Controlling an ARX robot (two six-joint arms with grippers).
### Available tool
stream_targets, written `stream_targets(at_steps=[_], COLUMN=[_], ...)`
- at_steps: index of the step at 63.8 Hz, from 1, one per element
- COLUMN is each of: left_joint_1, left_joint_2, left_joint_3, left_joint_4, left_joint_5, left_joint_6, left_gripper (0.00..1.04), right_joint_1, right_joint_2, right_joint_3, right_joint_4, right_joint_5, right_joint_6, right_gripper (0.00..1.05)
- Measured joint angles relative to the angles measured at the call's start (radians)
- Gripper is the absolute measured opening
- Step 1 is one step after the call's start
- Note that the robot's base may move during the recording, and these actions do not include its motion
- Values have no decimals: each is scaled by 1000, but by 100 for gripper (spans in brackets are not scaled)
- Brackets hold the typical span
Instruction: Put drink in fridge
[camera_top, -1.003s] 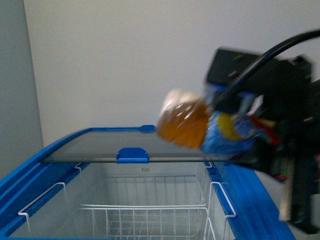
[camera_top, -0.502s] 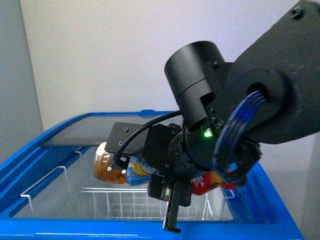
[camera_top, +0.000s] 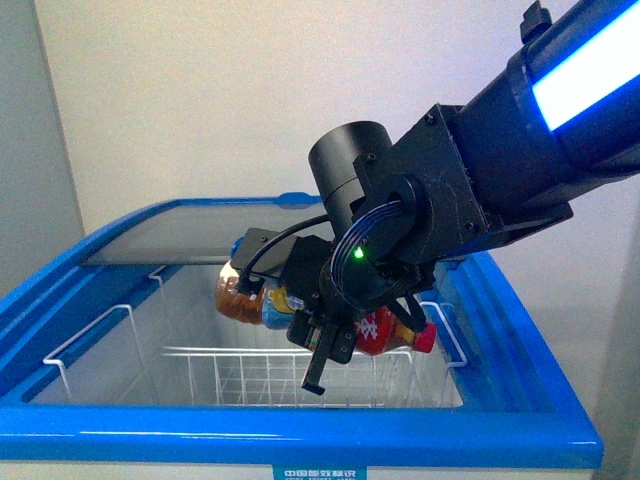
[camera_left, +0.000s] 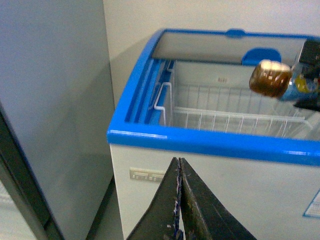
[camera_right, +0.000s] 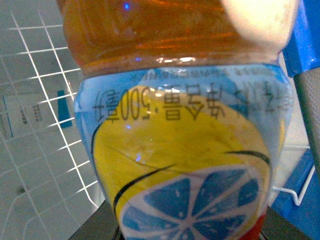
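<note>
holding the drink (camera_top: 238, 298) on its side, the right pincer (camera_top: 322, 340) is clamped around the labelled middle of the bottle. the amber end points to the robot's left and the red-marked end to its right.

position: the drink hangs in the air above the open part of the fridge (camera_top: 300, 435), over the white wire basket (camera_top: 250, 365) and roughly level with the blue rim. as far as the front view shows, it touches neither basket nor wall. the glass lid (camera_top: 170, 240) sits over the far half, leaving the near opening free.

the right wrist view is filled by the drink (camera_right: 180, 150), its blue and yellow label close against the camera, with basket mesh behind it. the pincer's fingers cannot be made out there.

the left wrist view shows the left pincer (camera_left: 179, 172) with its jaws pressed together and nothing between them. it sits outside the fridge (camera_left: 210, 142) near the front corner, well apart from the drink (camera_left: 270, 78).

progress assessment: pickup and carry to the fridge appear done, and the opening needs no further work. outstanding: lower the drink into the basket, release it, withdraw the arm. whether the lid must then be closed cannot be judged from the task wording. estimate: well past halfway, placement not yet made.
</note>
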Motion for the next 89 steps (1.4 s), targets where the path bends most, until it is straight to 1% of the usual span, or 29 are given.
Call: stream_targets(at_steps=[1, 6, 14, 21, 28, 47, 58, 70, 72, 73, 79, 80, 82, 89], left_joint_1=[0, 0, 0, 0, 0, 0, 0, 0, 0, 0, 0, 0, 0, 0], left_joint_2=[-31, -109, -127, -130, -130, -130, -130, -130, -130, -130, -130, -130, -130, -130], left_joint_3=[0, 0, 0, 0, 0, 0, 0, 0, 0, 0, 0, 0, 0, 0], left_joint_4=[-45, -113, -120, -121, -122, -122, -122, -122, -122, -122, -122, -122, -122, -122], left_joint_5=[2, 0, 0, 0, 0, 0, 0, 0, 0, 0, 0, 0, 0, 0], left_joint_6=[1, 1, 2, 2, 2, 2, 2, 2, 2, 2, 2, 2, 2, 2], left_gripper=[3, 3, 3, 3, 3, 3, 3, 3, 3, 3, 3, 3, 3, 3], right_joint_1=[-1, -10, -15, -16, -16, 4, 16, 21, 21, 21, 21, 21, 21, 21], right_joint_2=[4, 31, 60, 113, 145, 214, 239, 240, 240, 240, 239, 237, 235, 204], right_joint_3=[4, 29, 40, 45, 45, 11, -8, -15, -18, -19, -25, -27, -30, -68], right_joint_4=[0, -2, 17, 108, 154, 276, 299, 325, 327, 329, 333, 333, 334, 348], right_joint_5=[1, 9, 32, 79, 97, 108, 86, 84, 77, 74, 65, 60, 55, 40], right_joint_6=[1, 5, 4, 0, -4, -16, -32, -57, -66, -68, -78, -81, -86, -93], right_gripper=[37, 37, 37, 37, 37, 37, 37, 37, 40, 45, 57, 61, 64, 85])
